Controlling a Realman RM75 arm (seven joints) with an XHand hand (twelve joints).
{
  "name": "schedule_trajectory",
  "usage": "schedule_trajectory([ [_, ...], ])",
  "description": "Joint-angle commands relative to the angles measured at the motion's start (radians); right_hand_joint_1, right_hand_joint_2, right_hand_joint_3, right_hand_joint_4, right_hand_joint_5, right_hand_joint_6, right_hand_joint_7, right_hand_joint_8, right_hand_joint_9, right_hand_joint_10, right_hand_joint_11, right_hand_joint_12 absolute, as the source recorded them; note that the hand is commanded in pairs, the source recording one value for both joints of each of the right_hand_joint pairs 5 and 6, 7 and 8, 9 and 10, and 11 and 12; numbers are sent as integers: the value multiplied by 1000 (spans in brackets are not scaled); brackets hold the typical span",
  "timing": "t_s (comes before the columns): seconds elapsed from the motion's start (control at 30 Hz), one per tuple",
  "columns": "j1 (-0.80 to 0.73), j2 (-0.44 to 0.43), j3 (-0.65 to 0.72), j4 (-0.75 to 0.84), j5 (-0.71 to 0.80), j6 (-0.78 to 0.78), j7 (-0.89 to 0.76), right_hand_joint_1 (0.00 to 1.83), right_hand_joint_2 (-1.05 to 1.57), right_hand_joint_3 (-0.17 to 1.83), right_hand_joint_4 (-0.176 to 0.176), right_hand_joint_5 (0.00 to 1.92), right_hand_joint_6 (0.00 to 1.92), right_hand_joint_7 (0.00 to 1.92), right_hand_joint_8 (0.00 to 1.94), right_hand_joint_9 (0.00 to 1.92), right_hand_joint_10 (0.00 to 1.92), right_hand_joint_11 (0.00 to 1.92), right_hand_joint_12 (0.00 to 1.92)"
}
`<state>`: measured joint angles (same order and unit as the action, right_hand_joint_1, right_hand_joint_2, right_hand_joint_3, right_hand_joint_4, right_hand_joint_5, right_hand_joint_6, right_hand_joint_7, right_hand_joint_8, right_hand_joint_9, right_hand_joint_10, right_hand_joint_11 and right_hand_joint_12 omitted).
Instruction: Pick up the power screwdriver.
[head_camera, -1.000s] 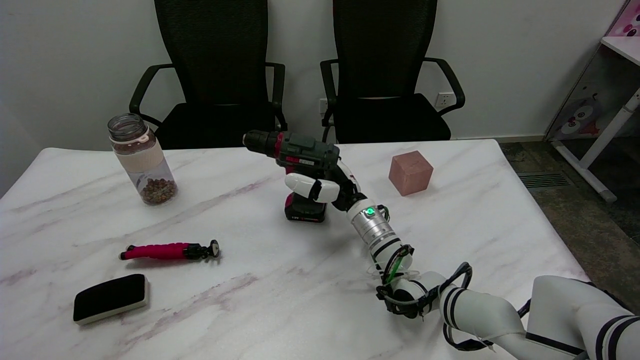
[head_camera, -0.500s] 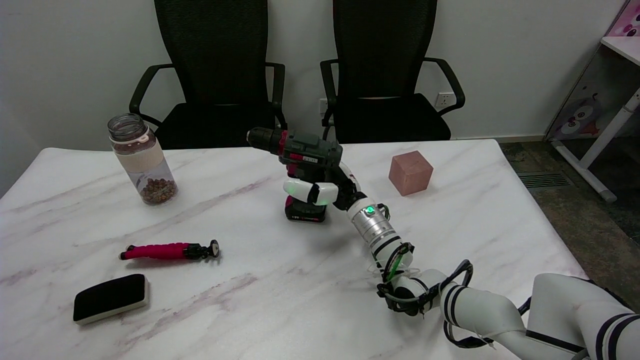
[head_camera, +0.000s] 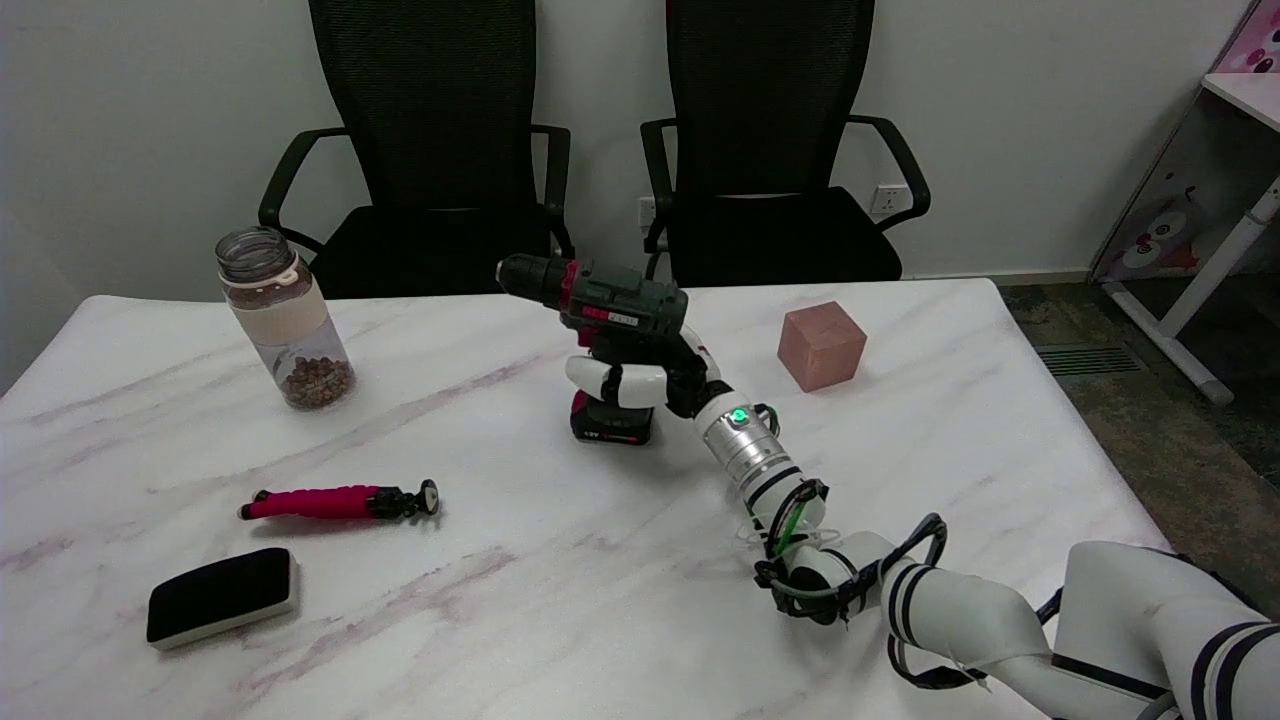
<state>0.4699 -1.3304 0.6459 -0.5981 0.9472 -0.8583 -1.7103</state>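
The marble-patterned table (head_camera: 520, 600) takes up most of the view, with two black office chairs (head_camera: 440, 150) behind its far edge. The right arm reaches in from the lower right, and its right hand (head_camera: 640, 378) is wrapped around the grip of the power screwdriver (head_camera: 610, 330), white fingers (head_camera: 600, 375) curled across the handle's front. The tool stands near the table's middle, chuck pointing left, body tilted a little (whether its battery base touches the tabletop I cannot tell). To its right, apart from it, sits a pink cube (head_camera: 821, 344). Far left stands a clear jar (head_camera: 283, 318) with brown bits at the bottom. Nearer the front lie a black eraser (head_camera: 221, 596) and a pink-handled mini tripod (head_camera: 335, 501).
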Motion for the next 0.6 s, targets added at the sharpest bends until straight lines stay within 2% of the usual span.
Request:
schedule_trajectory([
  [0.03, 17, 11, 8, -8, 5, 50, 0, 1292, 657, 829, -46, 484, 484, 484, 484, 1212, 1212, 1051, 1051],
  [0.07, 18, 11, 8, -8, 5, 51, 0, 1294, 687, 826, -46, 543, 543, 543, 543, 1222, 1222, 1062, 1062],
  [0.13, 22, 11, 8, -9, 5, 51, 0, 1305, 834, 810, -48, 788, 788, 788, 788, 1288, 1288, 1134, 1134],
  [0.2, 27, 11, 6, -9, 5, 51, 0, 1317, 981, 783, -14, 963, 963, 963, 963, 1384, 1384, 1254, 1254],
  [0.33, 38, 11, 4, -9, 2, 53, 0, 1319, 1192, 750, -2, 1080, 1080, 1080, 1080, 1510, 1510, 1399, 1399],
  [0.6, 55, 17, 1, -22, -2, 53, 0, 1305, 1328, 739, 4, 1144, 1144, 1144, 1144, 1551, 1551, 1456, 1456],
])
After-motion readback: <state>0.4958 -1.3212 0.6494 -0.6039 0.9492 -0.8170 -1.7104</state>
